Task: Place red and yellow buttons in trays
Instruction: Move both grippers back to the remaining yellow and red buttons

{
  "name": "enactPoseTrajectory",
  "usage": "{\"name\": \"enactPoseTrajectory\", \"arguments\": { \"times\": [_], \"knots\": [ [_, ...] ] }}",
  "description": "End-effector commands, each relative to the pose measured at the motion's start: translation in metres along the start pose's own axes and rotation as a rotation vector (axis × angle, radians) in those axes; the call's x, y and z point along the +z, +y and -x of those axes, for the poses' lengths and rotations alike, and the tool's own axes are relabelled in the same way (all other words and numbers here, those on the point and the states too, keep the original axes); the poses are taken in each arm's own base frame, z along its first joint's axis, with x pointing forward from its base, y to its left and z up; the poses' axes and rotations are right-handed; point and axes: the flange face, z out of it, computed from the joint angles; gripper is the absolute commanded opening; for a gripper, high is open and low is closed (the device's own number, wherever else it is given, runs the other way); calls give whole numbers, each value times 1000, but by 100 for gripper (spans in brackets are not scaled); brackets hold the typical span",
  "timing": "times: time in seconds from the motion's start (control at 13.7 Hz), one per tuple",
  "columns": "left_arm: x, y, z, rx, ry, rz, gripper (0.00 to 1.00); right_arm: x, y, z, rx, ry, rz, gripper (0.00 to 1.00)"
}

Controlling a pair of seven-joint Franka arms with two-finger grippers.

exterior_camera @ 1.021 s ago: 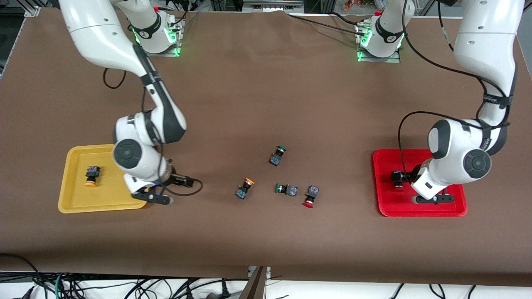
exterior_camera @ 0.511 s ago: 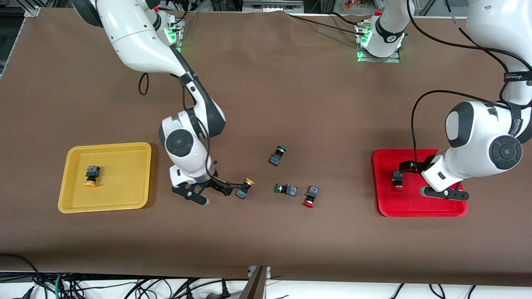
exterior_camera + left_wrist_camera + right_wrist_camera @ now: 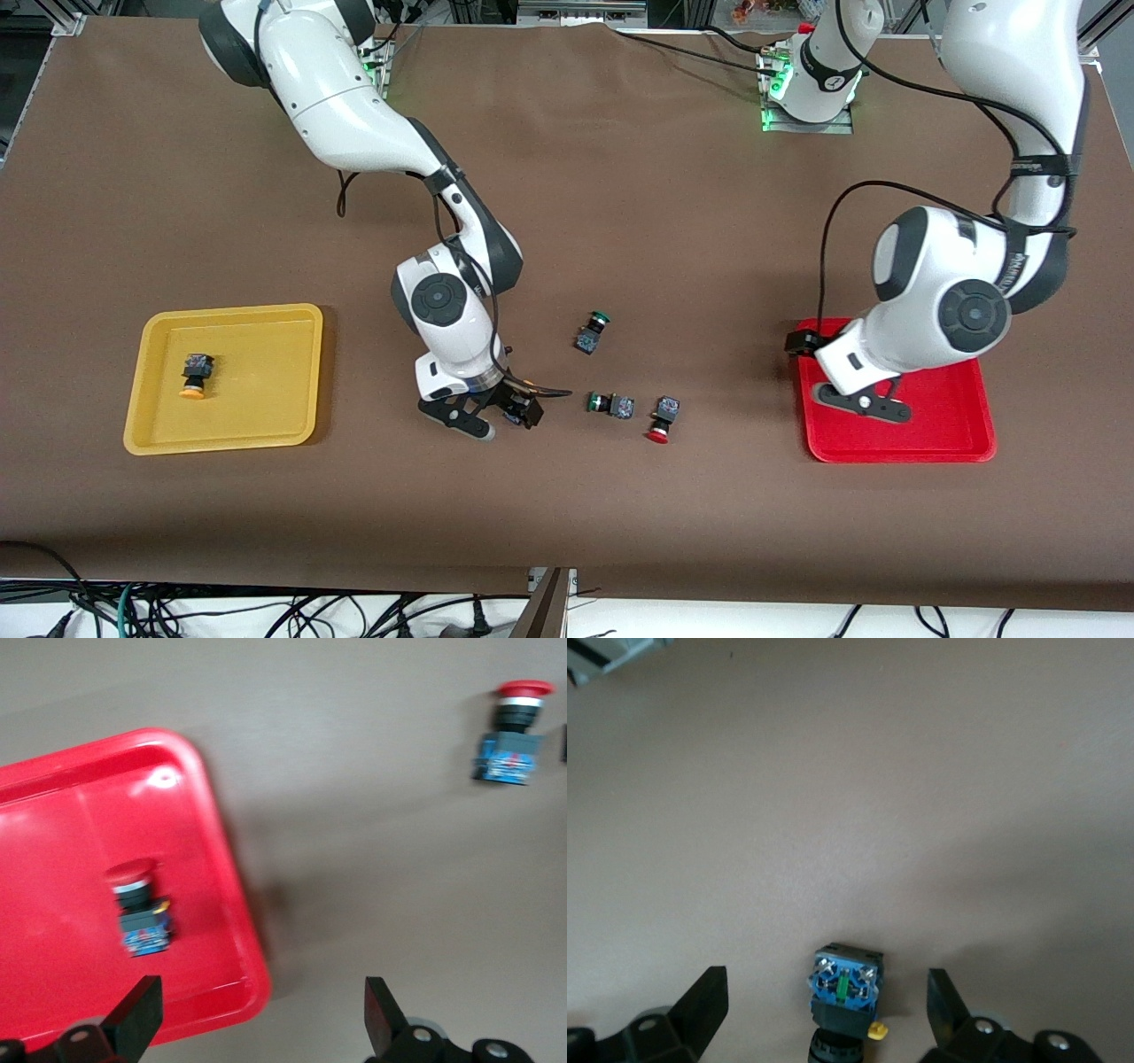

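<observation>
Brown table [image 3: 620,221]: right gripper [image 3: 496,414], jaws spread, hovering over yellow-capped button [image 3: 843,992], pre-grasp; next needing descent, closing. Left gripper [image 3: 855,390], empty, jaws spread, hovering over red tray [image 3: 939,434] edge.

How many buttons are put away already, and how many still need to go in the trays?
Two are away: a yellow button in the yellow tray and a red button in the red tray. The right claw, open, is over the second yellow button. The left claw, open, is at the red tray's edge. The second red button waits on the table.
</observation>
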Motion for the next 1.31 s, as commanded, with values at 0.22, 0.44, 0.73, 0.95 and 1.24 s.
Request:
{"name": "enactPoseTrajectory", "arguments": {
  "times": [0.22, 0.44, 0.73, 0.95, 1.24],
  "knots": [
    [31, 76, -35, 60, 66, 35, 100, 27, -5, 16, -35, 33, 36, 93],
    [64, 102, -42, -26, 77, 45, 100, 28, -3, 16, -56, 32, 39, 11],
    [98, 136, -49, -108, 119, 55, 100, 28, 1, 10, -55, 33, 42, 0],
    [120, 164, -63, -137, 161, 63, 100, 15, 11, -14, -46, 28, 46, 0],
    [134, 171, -89, -156, 199, 62, 100, -25, 34, -54, -142, -41, 122, 0]
  ]
}}
